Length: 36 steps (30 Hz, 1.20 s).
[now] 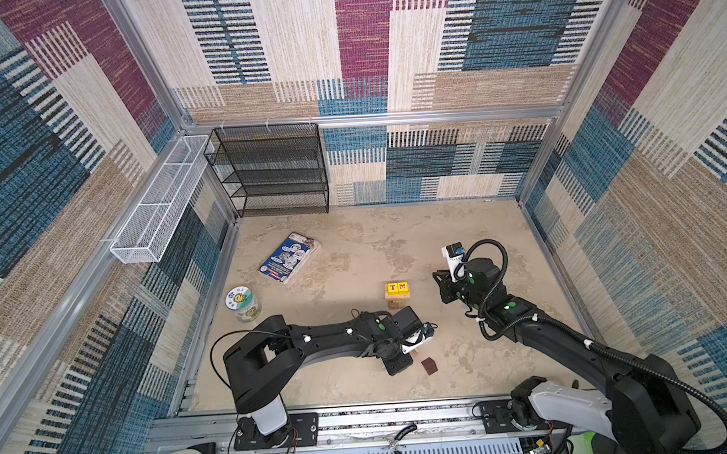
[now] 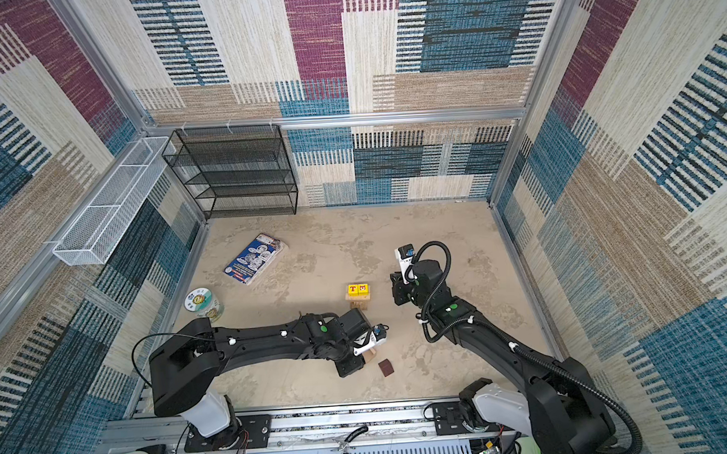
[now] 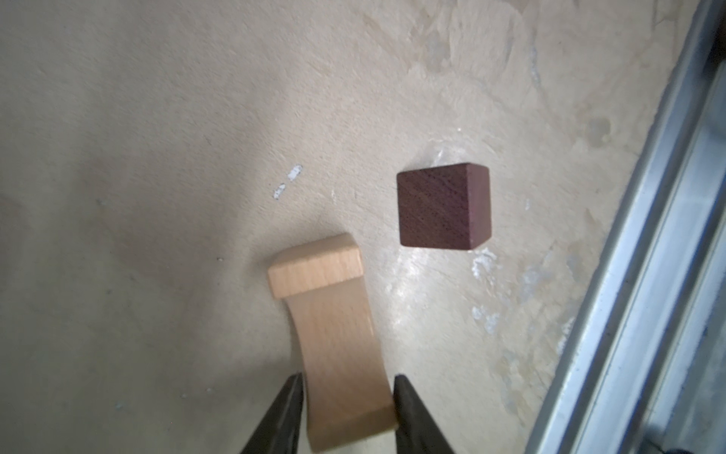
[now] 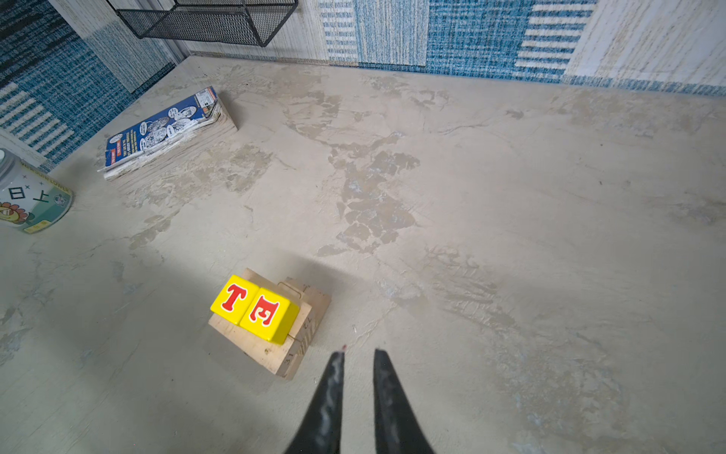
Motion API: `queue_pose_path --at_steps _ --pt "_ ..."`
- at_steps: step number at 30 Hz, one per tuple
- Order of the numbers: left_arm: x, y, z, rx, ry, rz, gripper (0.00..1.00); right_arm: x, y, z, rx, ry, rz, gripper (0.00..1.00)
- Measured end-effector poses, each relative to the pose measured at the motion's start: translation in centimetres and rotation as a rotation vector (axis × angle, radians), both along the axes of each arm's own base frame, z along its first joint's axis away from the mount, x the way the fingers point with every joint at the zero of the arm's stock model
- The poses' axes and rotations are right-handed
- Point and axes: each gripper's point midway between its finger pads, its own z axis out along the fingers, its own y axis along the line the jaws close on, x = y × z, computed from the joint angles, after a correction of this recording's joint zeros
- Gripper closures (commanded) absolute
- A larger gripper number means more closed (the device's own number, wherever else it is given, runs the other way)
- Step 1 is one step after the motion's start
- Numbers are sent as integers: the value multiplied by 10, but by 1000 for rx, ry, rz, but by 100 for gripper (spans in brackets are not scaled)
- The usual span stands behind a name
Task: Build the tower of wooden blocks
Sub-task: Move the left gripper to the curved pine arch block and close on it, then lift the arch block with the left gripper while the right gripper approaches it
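You have the left gripper (image 3: 346,378) pinching the arch (image 3: 334,334) across its two flat faces near one foot. That grip looks chosen because flat faces give the pads a square seat, while the curved underside would not. The arch lies on the desk (image 1: 354,253), a short way from the tower (image 1: 397,295) on the side nearer the arm bases. The dark brown cube (image 3: 442,206) sits just beside the arch, farther from the tower and untouched, probably saved for later. The tower is so far pale bars carrying two yellow cubes (image 4: 255,308) side by side, a level top that suits the arch's feet. Your right gripper (image 4: 357,353) hangs just beside the tower, its jaws a narrow gap apart and empty, seemingly parked clear of the drop path.
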Motion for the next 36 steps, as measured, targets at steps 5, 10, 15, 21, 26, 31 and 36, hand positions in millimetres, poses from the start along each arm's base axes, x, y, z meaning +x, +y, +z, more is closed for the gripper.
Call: queue_pose_path --at_steps 5,10,15,21,26,31,36 --pt "1 -2 3 -4 -1 1 73 2 1 0 -1 3 0 82" --pt "1 -1 5 3 1 1 100 5 3 4 2 -2 1 82" --pt "5 -4 20 -20 -22 5 100 7 4 13 12 -10 -1 81" --pt "20 -25 89 -176 -129 -2 100 16 14 68 91 -95 15 81" --pt "33 -29 163 -351 -268 -12 100 9 11 132 164 -235 20 77" --pt "81 -12 239 -542 -390 84 100 2 6 193 239 -387 16 70" --pt "120 -2 301 -715 -460 98 100 -6 18 238 320 -493 99 67"
